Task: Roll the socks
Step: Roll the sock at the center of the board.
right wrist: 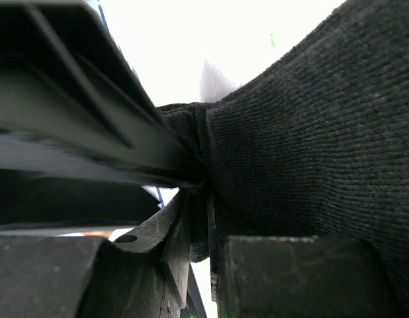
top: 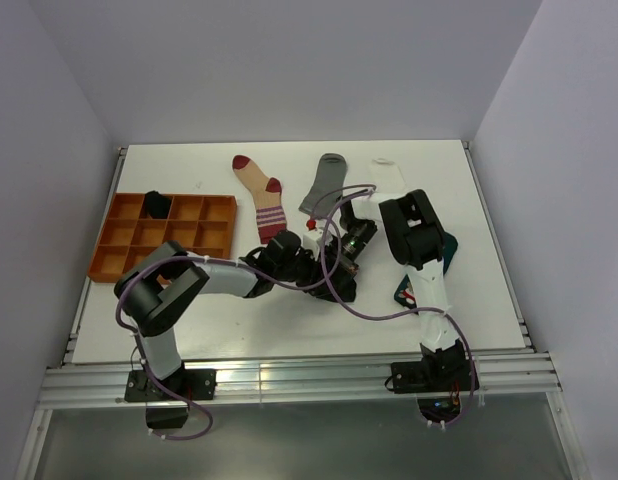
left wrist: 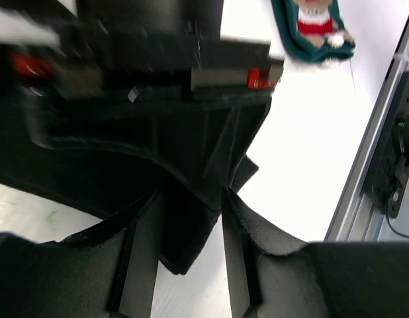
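**Both grippers at a black sock, mid-table**

From above: my left gripper (top: 311, 262) and right gripper (top: 347, 252) were close together over the black sock (top: 341, 285) at the middle of the white table (top: 489, 200). Farther back lay a striped sock (top: 261, 195), a grey sock (top: 324, 183) and a white sock (top: 386, 175). The orange tray (top: 109, 235) sat at the left.

Left wrist: my fingers (left wrist: 141, 252) stood apart with the black sock between them (I could not tell whether either pad touched it). A teal sock (left wrist: 314, 30) lay beyond, near the table's edge.

Right wrist: my jaws were pinched together on a fold of the black sock's knit.
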Tool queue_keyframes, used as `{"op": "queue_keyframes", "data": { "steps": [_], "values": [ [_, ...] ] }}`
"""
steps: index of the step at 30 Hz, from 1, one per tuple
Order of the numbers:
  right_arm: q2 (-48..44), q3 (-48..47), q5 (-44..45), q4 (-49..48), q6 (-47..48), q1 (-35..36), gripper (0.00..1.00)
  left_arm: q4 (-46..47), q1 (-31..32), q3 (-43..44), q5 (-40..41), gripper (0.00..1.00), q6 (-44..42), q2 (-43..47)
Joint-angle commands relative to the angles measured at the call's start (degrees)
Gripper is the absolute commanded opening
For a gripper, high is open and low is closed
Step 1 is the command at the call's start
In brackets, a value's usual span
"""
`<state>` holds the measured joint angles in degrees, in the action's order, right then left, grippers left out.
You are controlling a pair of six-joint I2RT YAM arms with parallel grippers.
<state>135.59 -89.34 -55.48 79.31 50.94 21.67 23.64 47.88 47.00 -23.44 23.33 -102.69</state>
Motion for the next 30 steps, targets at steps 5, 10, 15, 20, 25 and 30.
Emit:
{"op": "queue_keyframes", "data": {
  "steps": [5, 10, 15, 20, 25, 30],
  "values": [
    [0.4, -1.5, 3.4, 0.3, -1.7, -1.5, 0.17, 5.9, 0.6, -3.5, -1.1, 0.43, 0.0, -0.3],
    [0.6, -1.4, 3.7, 0.4, -2.2, -2.1, 0.17, 5.9, 0.6, -4.2, -0.5, 0.43, -0.1, -0.7],
    [0.7, -0.8, 4.2, -0.9, -3.4, -2.3, 0.17, 6.5, 0.6, -4.6, -1.3, 0.36, 1.8, -1.3],
    [-2.3, 0.7, 5.3, -5.6, -5.9, -2.3, 0.22, 4.4, 0.6, -3.3, -2.2, 0.08, 6.7, -2.5],
    [-8.0, 2.5, 4.9, -11.2, -8.3, -2.6, 0.37, -1.9, 0.7, -2.2, 0.0, 0.0, 13.8, -2.8],
    [-15.9, 6.0, 5.4, -18.9, -12.8, -4.3, 0.45, -9.0, 0.6, 0.2, 0.1, 0.0, 19.5, -3.6]
  ]
}}
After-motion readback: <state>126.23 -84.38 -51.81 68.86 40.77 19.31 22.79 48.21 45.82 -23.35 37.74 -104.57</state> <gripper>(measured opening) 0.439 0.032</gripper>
